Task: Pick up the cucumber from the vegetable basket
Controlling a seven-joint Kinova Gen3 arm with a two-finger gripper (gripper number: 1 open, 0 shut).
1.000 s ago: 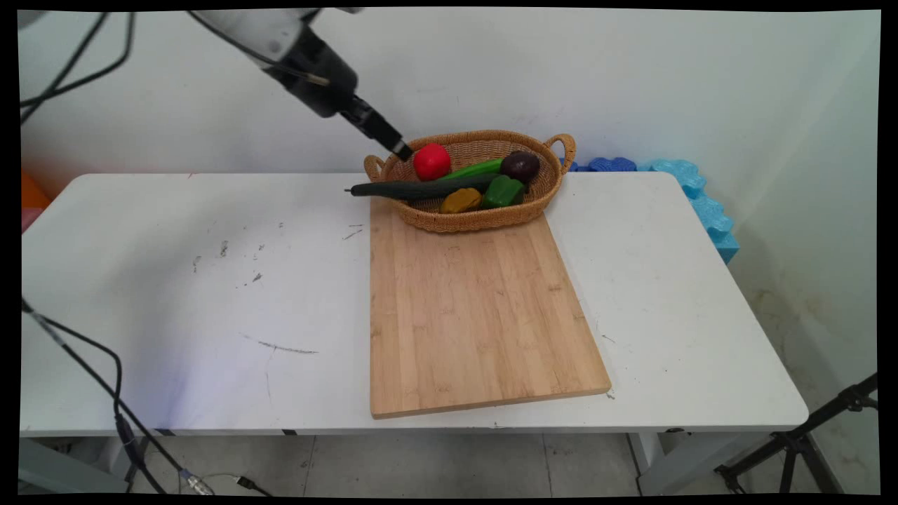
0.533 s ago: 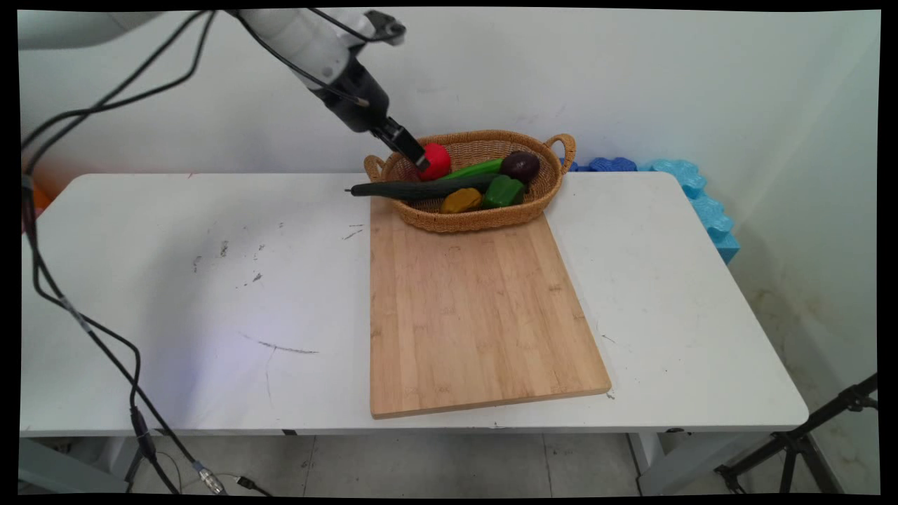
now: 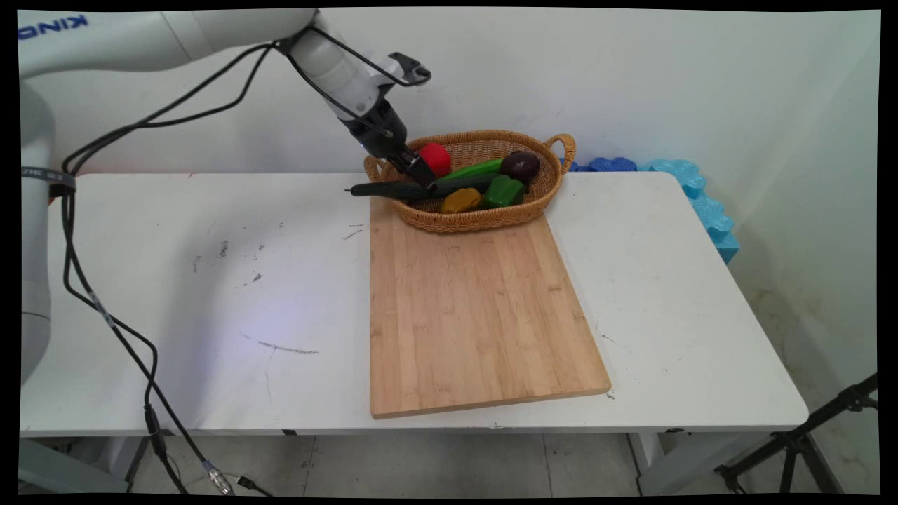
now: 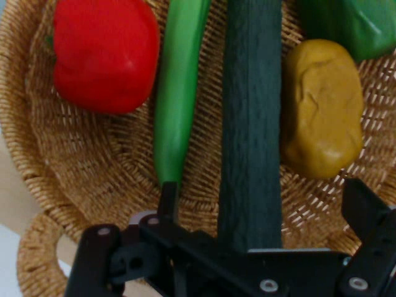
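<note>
I have come down into the basket [image 3: 484,214] — my gripper [image 4: 266,204] is wide open around the long dark cucumber [image 4: 250,124], between the light green pepper [image 4: 176,93] and the yellow potato [image 4: 322,111].

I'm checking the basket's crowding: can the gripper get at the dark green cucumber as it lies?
Probably yes. The gripper is open with a finger on each side of the cucumber; the green chili and yellow piece flank it closely.

Board [image 3: 477,315] sits on the counter [image 3: 210,280] just below the gripper [image 3: 423,179], blue foam [image 3: 694,196] way off right.
</note>
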